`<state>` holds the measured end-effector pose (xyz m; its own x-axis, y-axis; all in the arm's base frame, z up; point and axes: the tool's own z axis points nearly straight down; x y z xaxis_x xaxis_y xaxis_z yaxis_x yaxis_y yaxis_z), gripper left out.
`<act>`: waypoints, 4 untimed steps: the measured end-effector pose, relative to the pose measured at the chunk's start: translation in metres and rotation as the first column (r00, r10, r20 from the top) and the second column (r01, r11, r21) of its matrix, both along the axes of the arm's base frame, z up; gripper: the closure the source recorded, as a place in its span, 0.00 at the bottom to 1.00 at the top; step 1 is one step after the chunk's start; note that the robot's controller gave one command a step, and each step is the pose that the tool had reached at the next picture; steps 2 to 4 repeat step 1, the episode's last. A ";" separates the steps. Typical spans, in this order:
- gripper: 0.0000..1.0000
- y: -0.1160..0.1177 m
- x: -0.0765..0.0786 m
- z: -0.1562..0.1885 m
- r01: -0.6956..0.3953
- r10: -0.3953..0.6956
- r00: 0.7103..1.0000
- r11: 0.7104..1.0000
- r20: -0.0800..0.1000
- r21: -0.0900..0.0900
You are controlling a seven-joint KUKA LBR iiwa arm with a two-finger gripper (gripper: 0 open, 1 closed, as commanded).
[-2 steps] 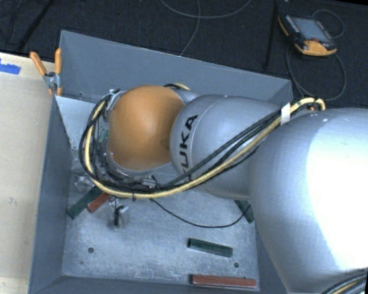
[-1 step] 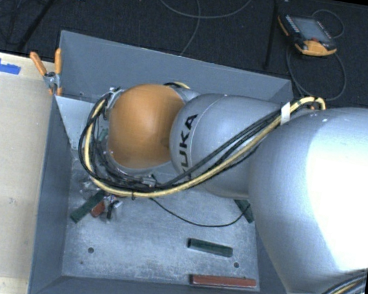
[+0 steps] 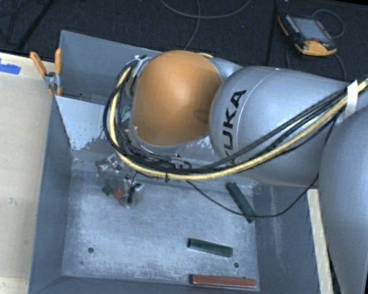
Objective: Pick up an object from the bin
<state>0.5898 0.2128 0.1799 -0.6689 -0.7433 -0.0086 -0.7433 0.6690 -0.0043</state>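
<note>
My gripper [image 3: 120,184] hangs under the orange wrist cover, low over the bin floor in its back left part. A small reddish spot shows at its tip; I cannot tell whether that is a loose thing or part of the gripper. A dark green flat bar [image 3: 209,247] lies on the floor to the right of the gripper and nearer the front, well apart from it. A reddish-brown flat bar [image 3: 223,281] lies along the front edge of the floor. A second dark green bar [image 3: 240,201] rests tilted against the right slope.
The arm and its orange cover span the back and right of the bin and hide the floor beneath them. Cables loop round the wrist just above the gripper. Bare floor lies between the gripper and the bars.
</note>
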 end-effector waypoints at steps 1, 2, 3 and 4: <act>1.00 -0.009 -0.003 0.054 -0.015 0.015 1.000 1.000 -0.002 -0.001; 1.00 -0.009 -0.003 0.054 -0.015 0.015 1.000 1.000 -0.002 -0.001; 1.00 -0.009 -0.003 0.054 -0.015 0.015 1.000 1.000 -0.002 -0.001; 1.00 -0.009 -0.003 0.054 -0.015 0.015 1.000 1.000 -0.002 -0.001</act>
